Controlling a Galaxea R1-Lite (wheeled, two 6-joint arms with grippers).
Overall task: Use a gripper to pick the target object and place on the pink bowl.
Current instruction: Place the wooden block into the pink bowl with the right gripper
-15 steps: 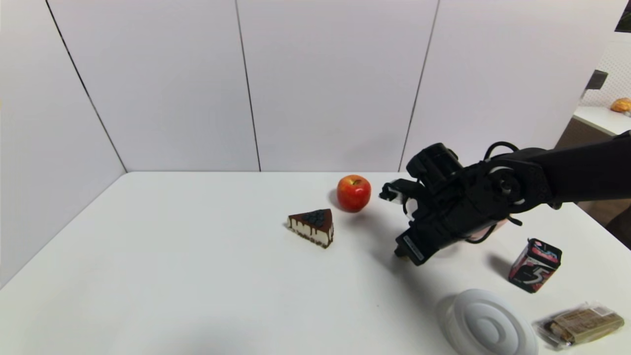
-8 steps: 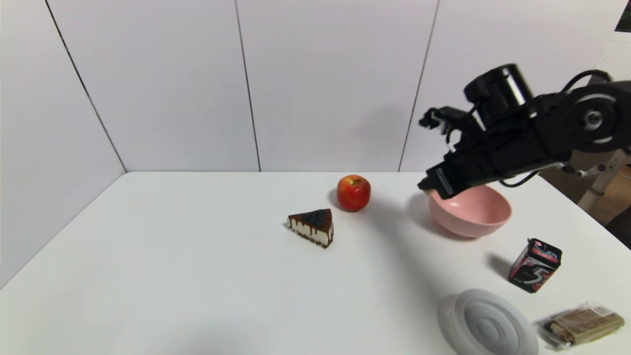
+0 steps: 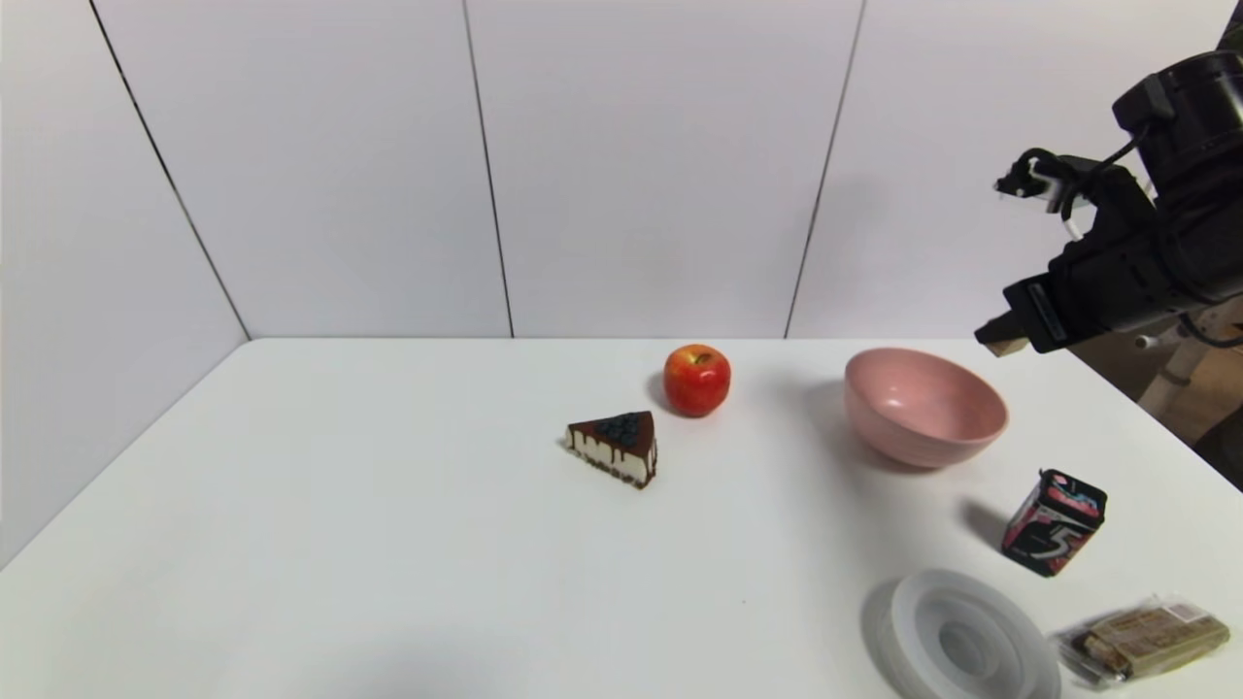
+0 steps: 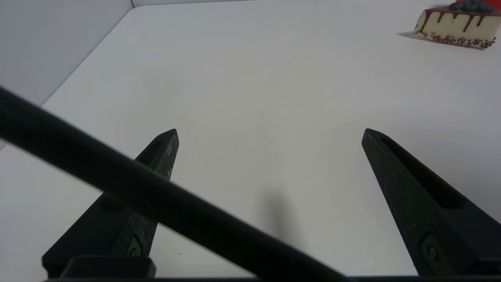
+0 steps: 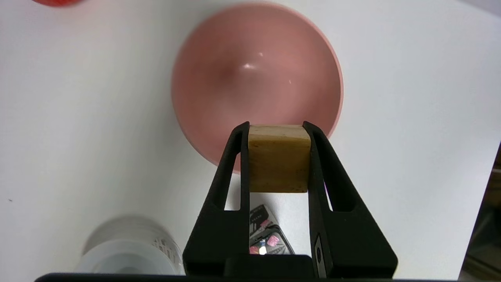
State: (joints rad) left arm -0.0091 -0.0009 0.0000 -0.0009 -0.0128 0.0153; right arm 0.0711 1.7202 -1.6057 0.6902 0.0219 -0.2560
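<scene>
Pink bowl [image 3: 923, 408], red apple [image 3: 696, 381], tan cube [image 5: 278, 158]

Bright, diffuse light leaves soft shadows beside the pink bowl [image 3: 923, 413] and small glints inside it.

A cake slice [image 3: 614, 447] sits near a red apple [image 3: 696, 380].

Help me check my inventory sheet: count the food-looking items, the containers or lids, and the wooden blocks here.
Food-looking: 3 (round red apple, brown-and-cream cake wedge, brown clear-wrapped bar)
Containers or lids: 2 (round pink bowl, round whitish lid)
Wooden blocks: 1 (tan cube)
Total: 6
</scene>
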